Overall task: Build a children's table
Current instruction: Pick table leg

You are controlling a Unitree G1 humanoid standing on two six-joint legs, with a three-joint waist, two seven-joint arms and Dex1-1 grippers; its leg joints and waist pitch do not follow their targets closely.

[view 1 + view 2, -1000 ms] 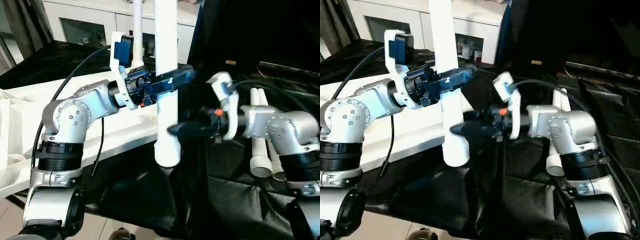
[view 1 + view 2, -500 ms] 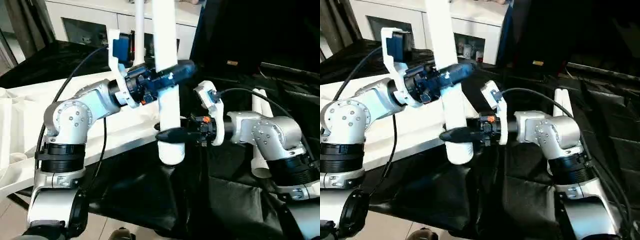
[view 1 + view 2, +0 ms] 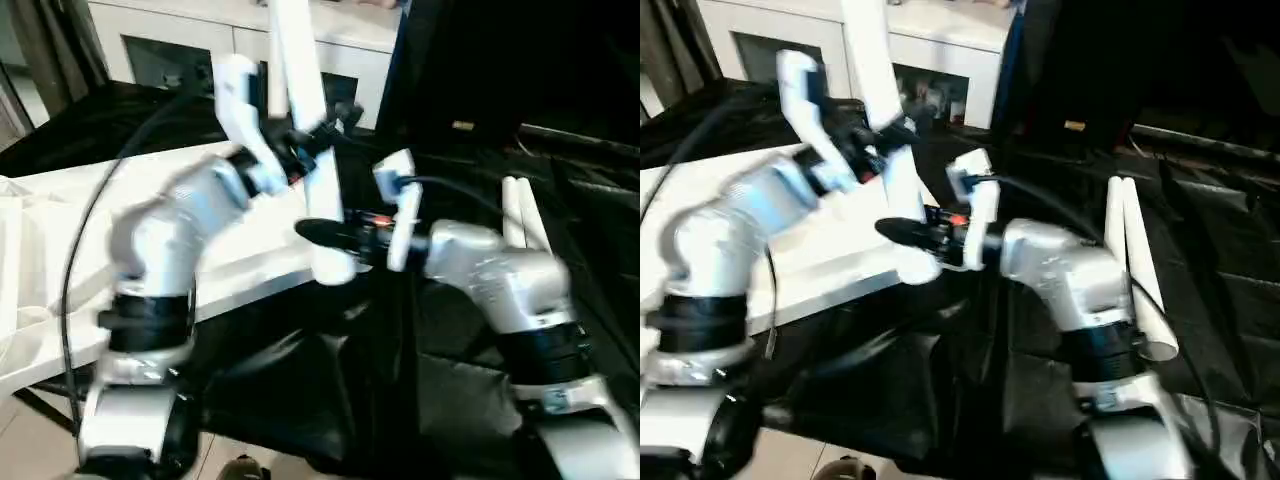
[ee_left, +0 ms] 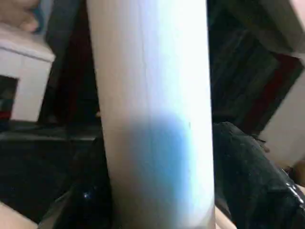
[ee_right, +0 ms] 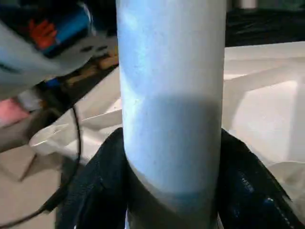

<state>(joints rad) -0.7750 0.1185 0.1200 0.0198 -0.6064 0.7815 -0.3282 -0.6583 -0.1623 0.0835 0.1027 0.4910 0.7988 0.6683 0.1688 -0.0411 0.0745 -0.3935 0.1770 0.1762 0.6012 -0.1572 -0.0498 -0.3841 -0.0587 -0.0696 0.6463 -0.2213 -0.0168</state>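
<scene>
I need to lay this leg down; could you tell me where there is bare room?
Bare black cloth lies in front, between the two arms. Crowded: the tabletop to the left, and two spare legs on the right.

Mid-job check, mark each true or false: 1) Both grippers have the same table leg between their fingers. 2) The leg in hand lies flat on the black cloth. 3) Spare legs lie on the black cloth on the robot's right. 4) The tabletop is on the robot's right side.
1) True: the left gripper and the right gripper both flank the held leg, with the right gripper lower down.
2) False: it is held roughly upright and tilted, above the black cloth.
3) True: two spare legs lie there side by side.
4) False: the tabletop lies on the robot's left.
</scene>
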